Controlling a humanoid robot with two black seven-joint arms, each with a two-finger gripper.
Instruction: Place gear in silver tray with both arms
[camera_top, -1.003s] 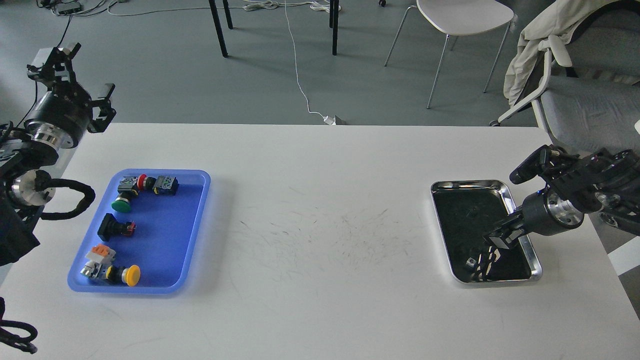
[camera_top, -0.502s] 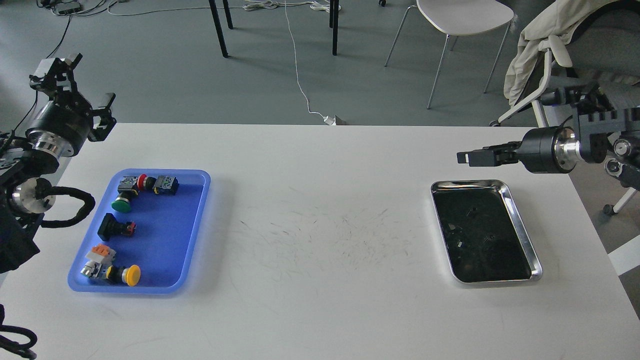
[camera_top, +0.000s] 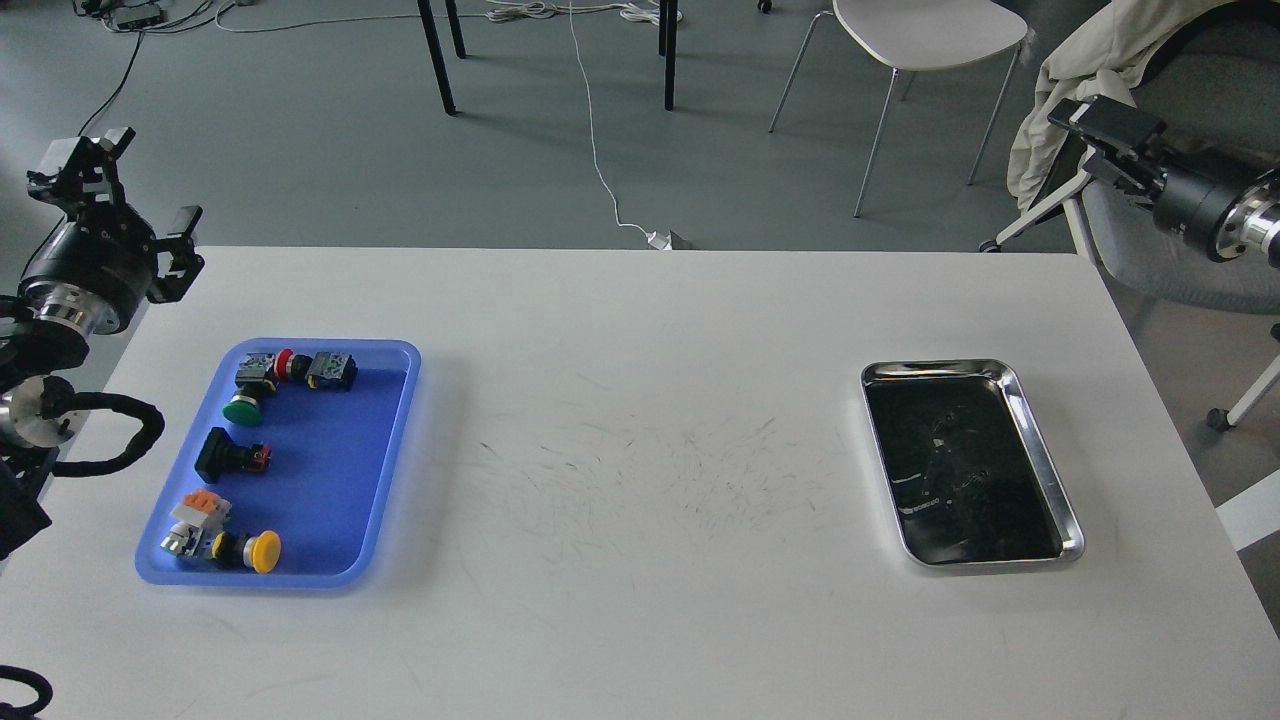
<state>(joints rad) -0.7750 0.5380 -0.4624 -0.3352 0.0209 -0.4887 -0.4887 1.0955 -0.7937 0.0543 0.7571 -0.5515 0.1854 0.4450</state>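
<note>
The silver tray (camera_top: 1039, 441) lies on the white table at the right; its dark bottom shows only reflections and small specks. No gear can be made out anywhere in view. My left gripper (camera_top: 132, 185) is raised off the table's far left corner, open and empty. My right gripper (camera_top: 1098, 122) is high at the far right, off the table in front of the draped chair, well away from the silver tray. It is seen side-on, so its fingers cannot be told apart.
A blue plastic tray (camera_top: 320, 470) at the left holds several push buttons and switches, among them a green one (camera_top: 243, 407) and a yellow one (camera_top: 262, 551). A white chair (camera_top: 925, 35) and a grey chair with a coat (camera_top: 1150, 60) stand behind the table.
My right gripper has risen out of the silver tray and swung up and to the right, off the table. My left gripper has drifted a little to the left.
</note>
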